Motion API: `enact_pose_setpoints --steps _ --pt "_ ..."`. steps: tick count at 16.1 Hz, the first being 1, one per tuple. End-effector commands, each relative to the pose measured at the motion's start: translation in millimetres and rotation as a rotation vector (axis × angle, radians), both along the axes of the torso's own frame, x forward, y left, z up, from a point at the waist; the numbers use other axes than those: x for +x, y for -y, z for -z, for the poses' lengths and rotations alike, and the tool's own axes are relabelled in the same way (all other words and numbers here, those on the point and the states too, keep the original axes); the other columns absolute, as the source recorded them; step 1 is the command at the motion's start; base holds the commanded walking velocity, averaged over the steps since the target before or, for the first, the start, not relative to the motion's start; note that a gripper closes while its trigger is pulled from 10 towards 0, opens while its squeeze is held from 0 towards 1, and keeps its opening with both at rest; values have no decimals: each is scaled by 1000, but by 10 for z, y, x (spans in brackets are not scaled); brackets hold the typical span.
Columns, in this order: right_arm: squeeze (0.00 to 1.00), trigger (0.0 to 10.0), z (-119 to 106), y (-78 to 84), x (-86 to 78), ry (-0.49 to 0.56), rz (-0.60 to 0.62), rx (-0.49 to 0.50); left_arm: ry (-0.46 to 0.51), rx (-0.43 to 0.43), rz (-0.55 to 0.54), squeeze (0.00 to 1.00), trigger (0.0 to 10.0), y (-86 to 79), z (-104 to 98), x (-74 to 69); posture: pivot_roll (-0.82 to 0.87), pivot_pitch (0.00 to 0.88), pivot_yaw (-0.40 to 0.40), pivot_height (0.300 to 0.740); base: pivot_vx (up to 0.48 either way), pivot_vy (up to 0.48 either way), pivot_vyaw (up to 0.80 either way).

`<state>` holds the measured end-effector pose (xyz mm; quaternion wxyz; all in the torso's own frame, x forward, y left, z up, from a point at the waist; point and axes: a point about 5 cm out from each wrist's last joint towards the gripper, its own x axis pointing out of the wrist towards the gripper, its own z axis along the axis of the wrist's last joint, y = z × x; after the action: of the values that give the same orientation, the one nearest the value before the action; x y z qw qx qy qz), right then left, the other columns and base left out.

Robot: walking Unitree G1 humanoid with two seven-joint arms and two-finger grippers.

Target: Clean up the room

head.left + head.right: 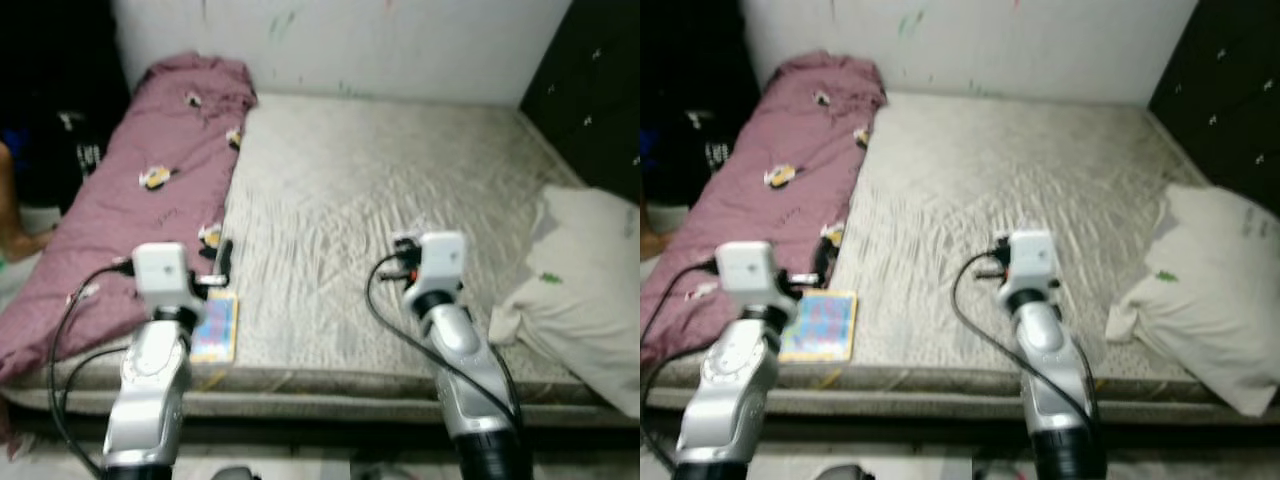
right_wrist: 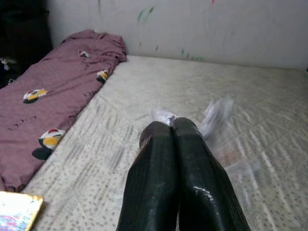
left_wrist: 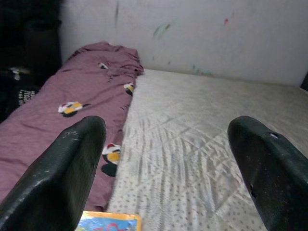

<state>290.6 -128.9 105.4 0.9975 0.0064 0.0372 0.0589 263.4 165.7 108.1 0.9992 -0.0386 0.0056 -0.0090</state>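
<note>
Bed, bare quilted mattress, fills mid-frame. My right tool pinches a clear wrapper for removal; left tool spread above book, lower left.

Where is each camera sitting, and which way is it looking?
Left and right eye views: on the head, looking down at the bed, both silver arms showing.
Left wrist view: along the left pincer, open, toward the purple blanket and wall.
Right wrist view: along the right pincer, shut on a clear wrapper.
All views share the blanket; the colourful book shows too.
</note>
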Motion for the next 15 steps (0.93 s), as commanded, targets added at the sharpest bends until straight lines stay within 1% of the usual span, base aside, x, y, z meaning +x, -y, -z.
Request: enact_pose_setpoints --steps 1,4,6,7,12,15 --pt "0 10000 -9 93 9 -1 23 -11 5 -14 34 0 10000 92 -21 17 29 0 -22 740 0 480 0" --pt "0 10000 3 89 10 -6 18 -14 8 -15 34 0 10000 97 -20 19 28 0 -24 740 0 480 0" --pt "0 10000 14 80 10 -12 13 -14 36 -10 36 0 10000 104 -49 21 28 0 -24 740 0 480 0" --pt "0 10000 18 79 10 -14 12 -15 32 14 32 0 10000 105 -48 21 28 0 -24 740 0 0 0" --pt "0 10000 35 71 12 -22 4 -20 51 -3 80 0 10000 135 -69 3 28 0 -26 740 0 0 0" --pt "0 10000 32 72 15 -25 3 -20 52 -8 88 0 10000 142 -65 -16 28 0 -27 740 0 0 0"
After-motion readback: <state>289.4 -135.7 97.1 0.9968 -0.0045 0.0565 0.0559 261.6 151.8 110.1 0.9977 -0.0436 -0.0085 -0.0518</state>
